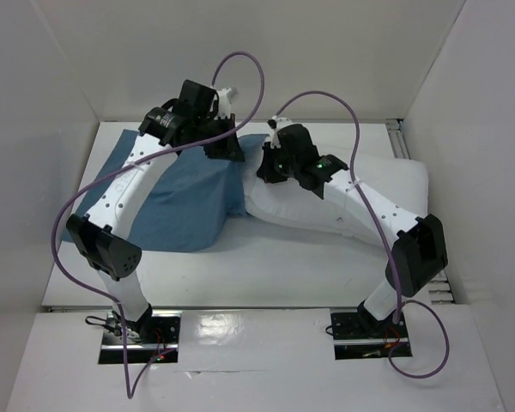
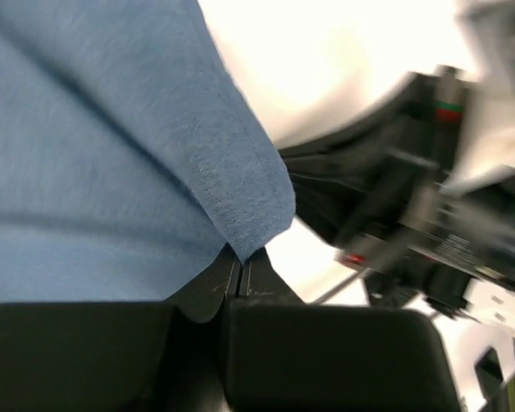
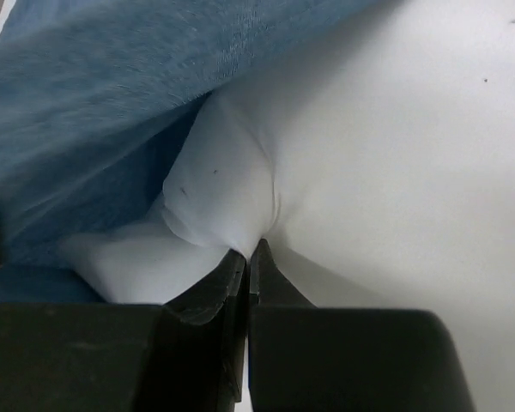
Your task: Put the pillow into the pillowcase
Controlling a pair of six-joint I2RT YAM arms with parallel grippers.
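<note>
The left gripper (image 2: pixel 240 268) is pinched tight on the hem of the limp, wrinkled dusty-blue cloth pillowcase (image 1: pixel 189 202), seemingly lifting one lip of its mouth so the opening faces right. The right gripper (image 3: pixel 250 257) is clamped on a puckered fold at the near corner of the plump white fabric pillow (image 1: pixel 302 220). The pillow lies on the white table (image 1: pixel 266 270) to the right of the case. In the right wrist view, blue cloth overhangs that corner. The two wrists crowd together at the mouth. Open room seems to lie leftward, inside the case.
</note>
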